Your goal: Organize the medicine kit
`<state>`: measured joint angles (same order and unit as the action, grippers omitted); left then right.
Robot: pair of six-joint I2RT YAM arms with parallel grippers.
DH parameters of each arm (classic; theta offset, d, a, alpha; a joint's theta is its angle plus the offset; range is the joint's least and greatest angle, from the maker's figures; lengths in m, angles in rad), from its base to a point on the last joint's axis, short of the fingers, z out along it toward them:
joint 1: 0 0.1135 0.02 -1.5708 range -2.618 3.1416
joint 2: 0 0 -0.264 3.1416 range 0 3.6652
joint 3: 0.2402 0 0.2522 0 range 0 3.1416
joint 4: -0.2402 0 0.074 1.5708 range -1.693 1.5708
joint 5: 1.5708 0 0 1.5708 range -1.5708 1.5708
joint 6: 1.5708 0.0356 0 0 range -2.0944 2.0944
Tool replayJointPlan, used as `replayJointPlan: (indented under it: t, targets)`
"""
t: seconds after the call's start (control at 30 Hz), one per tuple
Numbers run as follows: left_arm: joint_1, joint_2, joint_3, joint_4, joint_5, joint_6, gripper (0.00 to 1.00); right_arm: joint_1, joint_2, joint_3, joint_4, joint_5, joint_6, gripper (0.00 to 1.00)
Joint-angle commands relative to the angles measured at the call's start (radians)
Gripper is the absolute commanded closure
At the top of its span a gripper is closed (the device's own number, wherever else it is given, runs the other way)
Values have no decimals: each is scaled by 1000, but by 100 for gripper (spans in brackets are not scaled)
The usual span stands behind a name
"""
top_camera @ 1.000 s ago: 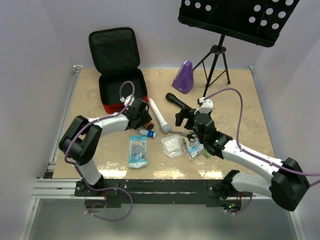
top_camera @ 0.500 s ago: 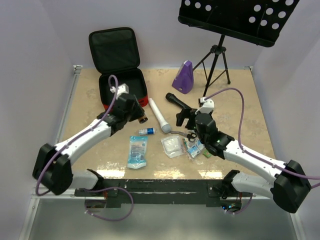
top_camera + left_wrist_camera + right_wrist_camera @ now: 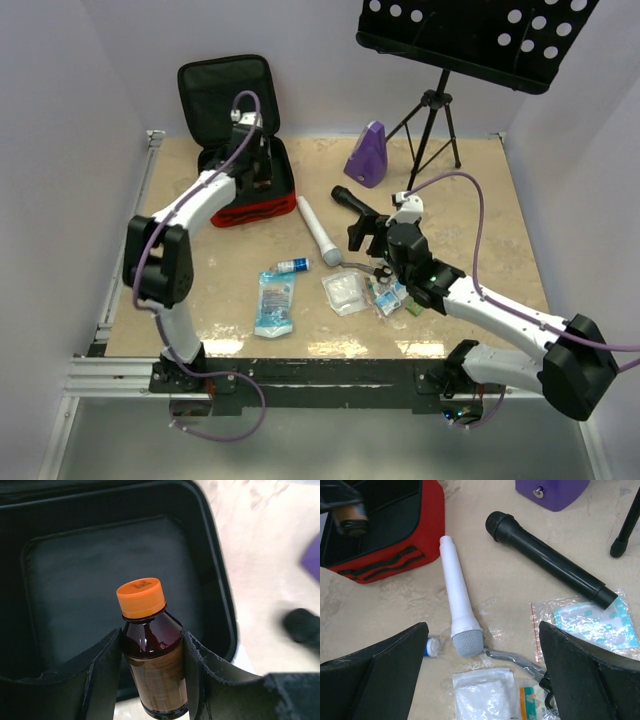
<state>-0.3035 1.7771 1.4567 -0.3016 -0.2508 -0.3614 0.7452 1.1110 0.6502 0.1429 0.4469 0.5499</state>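
One kit [image 3: 250, 208], open, far left of the table [image 3: 470, 200]: red base flat, black-lined lid upright against the back wall. Left gripper [image 3: 151, 637] is over the base, clamped on a brown bottle [image 3: 152, 665] with an orange cap, one finger on each side. The bottle is upright over the black lining; can't tell if it touches the bottom. Lining shows behind it in the left wrist view.

White mic [image 3: 457, 607] lies just right of the kit, black mic [image 3: 545, 560] beyond it. Right gripper [image 3: 482, 626] hangs above the white mic's head, jaws wide apart, holding nothing. Loose on the table toward the near edge: small vial [image 3: 294, 265], clear pouch [image 3: 275, 302], gauze packet [image 3: 347, 292], blue-printed bag [image 3: 592, 622]. Purple metronome [image 3: 367, 155] and stand [image 3: 470, 35] sit at the back right.
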Motion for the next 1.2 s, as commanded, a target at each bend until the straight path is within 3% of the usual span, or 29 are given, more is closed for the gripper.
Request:
replayJointPlan:
  t: [0.0,0.23,0.57,0.83,0.9,1.17]
  targets:
    - [3,139,152,53,-48,139,77,-3,12,51,41,-31,-2,3]
    - [20,366,333,44,-68,151,80,-3,30,40,41,-57,-8,3]
    - [21,501,398,74,4,130,81,-3,33,23,49,-97,-2,3]
    - [21,633,550,30,37,124,82,-3,50,22,40,-112,-5,3]
    - [21,616,521,21,56,104,83,-3,55,25,32,-111,-5,3]
    - [18,342,4,235,87,-4,86,-3,56,5,40,-103,2,3]
